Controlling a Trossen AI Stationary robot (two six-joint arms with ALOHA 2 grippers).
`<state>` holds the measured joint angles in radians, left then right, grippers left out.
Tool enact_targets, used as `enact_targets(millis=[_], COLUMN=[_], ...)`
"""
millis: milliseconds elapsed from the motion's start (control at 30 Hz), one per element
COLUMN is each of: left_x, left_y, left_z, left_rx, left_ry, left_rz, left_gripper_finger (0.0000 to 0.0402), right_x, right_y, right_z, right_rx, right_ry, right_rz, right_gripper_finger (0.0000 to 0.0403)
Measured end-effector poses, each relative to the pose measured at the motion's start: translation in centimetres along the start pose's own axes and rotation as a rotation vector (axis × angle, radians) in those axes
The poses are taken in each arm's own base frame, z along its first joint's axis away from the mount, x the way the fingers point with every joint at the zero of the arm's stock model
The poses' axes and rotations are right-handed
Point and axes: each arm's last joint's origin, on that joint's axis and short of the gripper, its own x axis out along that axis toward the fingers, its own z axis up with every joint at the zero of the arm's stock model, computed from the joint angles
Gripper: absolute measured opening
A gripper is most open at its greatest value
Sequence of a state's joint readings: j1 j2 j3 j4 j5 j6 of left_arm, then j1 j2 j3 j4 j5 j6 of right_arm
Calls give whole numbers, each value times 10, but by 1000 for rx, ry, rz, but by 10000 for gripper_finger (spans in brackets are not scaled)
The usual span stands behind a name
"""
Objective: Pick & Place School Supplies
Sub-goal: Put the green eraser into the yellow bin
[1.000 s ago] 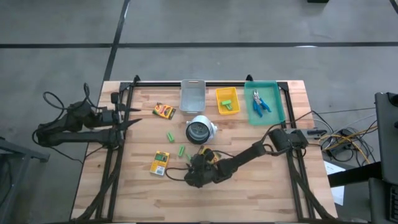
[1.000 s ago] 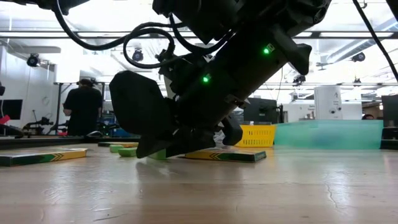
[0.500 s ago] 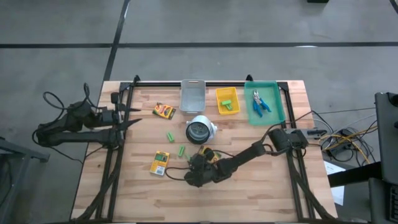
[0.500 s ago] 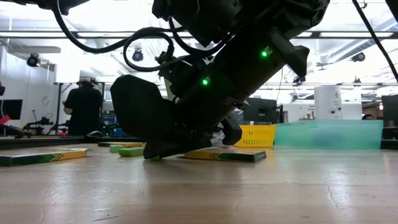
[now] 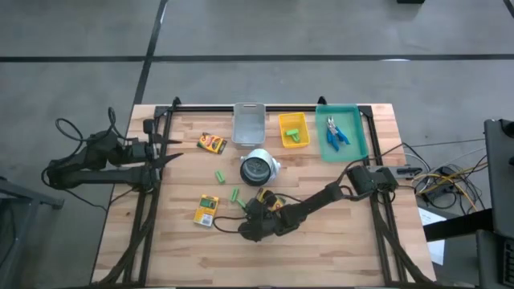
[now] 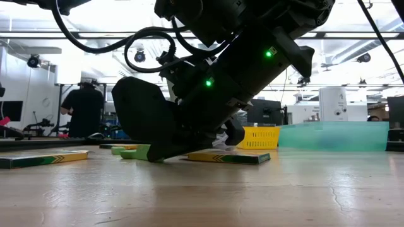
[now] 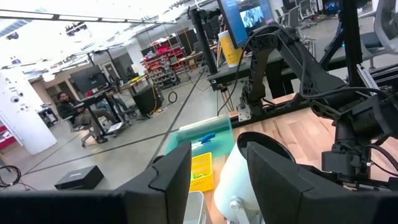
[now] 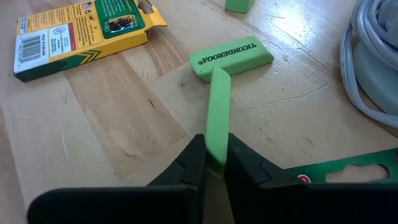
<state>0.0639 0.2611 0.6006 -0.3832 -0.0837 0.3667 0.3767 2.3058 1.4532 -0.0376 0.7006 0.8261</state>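
The desk [image 5: 337,241] is pale butcher-block wood with visible grain and seams, edged by a thin black frame. Near its front centre the right claw [image 8: 211,163] is down at the surface, its two matte black fingers [image 8: 186,163] pinched onto the end of a light-green stick [image 8: 217,121], a smooth rectangular bar standing on edge. That bar's far end butts against a second green stick [image 8: 231,58], flat with rounded corners and printed lettering. A flat cardboard crayon box [image 8: 81,34], yellow and green with a barcode, lies just beside them, and another crayon box [image 5: 212,144] sits nearer the left arm. One more green piece lies apart on the wood.

Along the far edge stand a clear plastic bin [image 5: 249,122], a yellow bin [image 5: 283,138] holding green pieces, and a translucent teal tray [image 5: 357,132] with the blue-handled pliers [image 5: 335,133]. A round white gadget [image 5: 259,168] with a grey face rests mid-desk.

The left claw [image 7: 214,168] hangs parked over the desk's left side, its fingers parted and empty.

Compared with a second ago, the right claw's fingers have drawn together onto the stick; at table height a green tip [image 6: 142,152] now pokes out clearly from under them, and the arm has hardly shifted
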Motion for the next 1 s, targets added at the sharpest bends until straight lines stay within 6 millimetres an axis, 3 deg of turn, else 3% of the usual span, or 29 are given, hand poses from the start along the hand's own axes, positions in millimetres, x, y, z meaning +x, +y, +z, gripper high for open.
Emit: enact_targets(millis=[267,733,1000], left_x=[0,0,0], left_y=[0,0,0], left_z=[0,0,0], left_rx=[0,0,0], left_ry=[0,1,3], left_rz=[0,0,-1], left_gripper_finger=[161,161,161], right_x=[-10,-60,-95], right_y=[4,9,-2], right_z=[8,74,122], right_rx=[-77,-262,-266], right_ry=[-29,-208,-285], right_rz=[16,48,65], right_gripper_finger=[34,34,34])
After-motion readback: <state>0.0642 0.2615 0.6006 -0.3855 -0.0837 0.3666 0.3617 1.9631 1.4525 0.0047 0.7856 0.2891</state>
